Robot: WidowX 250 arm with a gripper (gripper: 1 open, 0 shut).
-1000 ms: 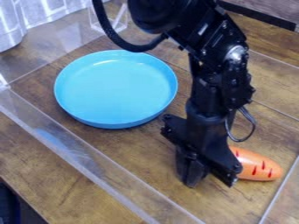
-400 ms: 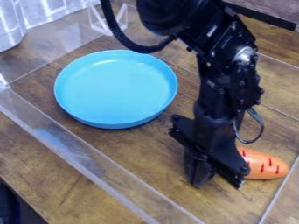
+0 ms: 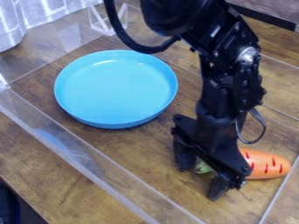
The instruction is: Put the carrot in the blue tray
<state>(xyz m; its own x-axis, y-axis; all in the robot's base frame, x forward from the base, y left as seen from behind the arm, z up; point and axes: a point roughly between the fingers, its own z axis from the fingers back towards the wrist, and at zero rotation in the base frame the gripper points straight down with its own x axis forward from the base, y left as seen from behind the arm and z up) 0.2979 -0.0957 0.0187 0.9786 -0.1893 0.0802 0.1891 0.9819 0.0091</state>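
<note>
Gripper [image 3: 211, 175] now wider — jaws astride carrot's [image 3: 264, 164] leafy end

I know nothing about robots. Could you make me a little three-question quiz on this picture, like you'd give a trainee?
1. True or false: the carrot already lies in the blue tray.
2. The gripper is: A) open, its fingers down at the carrot's leafy end; B) raised high above the tray; C) carrying the carrot through the air.
3. What does the carrot rest on?

Key:
1. False; the tray holds nothing and the carrot lies apart from it, toward the picture's lower right.
2. A.
3. The wooden table.
</note>
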